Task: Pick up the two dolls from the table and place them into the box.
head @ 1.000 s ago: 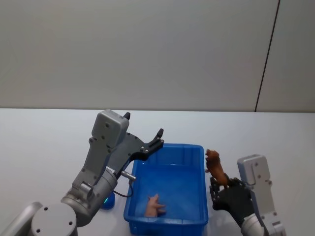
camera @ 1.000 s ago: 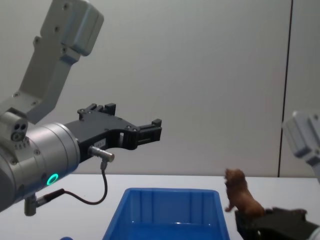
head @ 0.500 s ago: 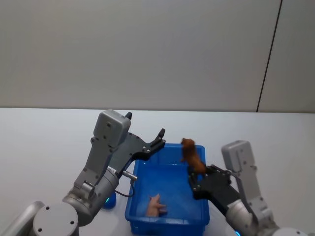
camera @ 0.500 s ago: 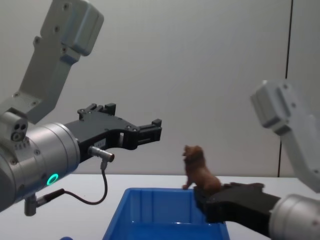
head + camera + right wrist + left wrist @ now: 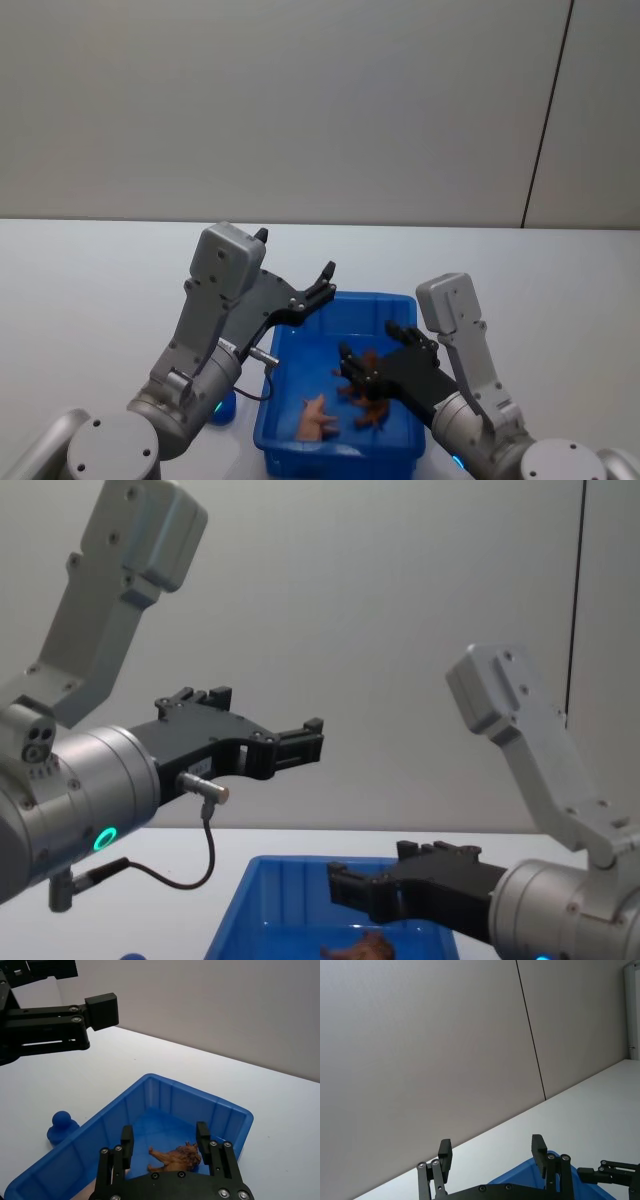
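Note:
The shaggy brown doll lies on its side on the floor of the blue box. Just above it hangs my right gripper, open, fingers wide on either side of the doll and not touching it. From the head view, that gripper is over the box's middle with the doll beneath. The round blue doll stands on the table outside the box's left wall, partly hidden behind my left arm in the head view. My left gripper is open, held high above the box's far left corner.
A pink toy figure lies in the box near its front wall. The white table stretches left and right of the box; a plain wall stands behind.
My right gripper carried the brown doll leftward from beside the box to over it and opened. The doll now lies on the box floor. The left arm held still.

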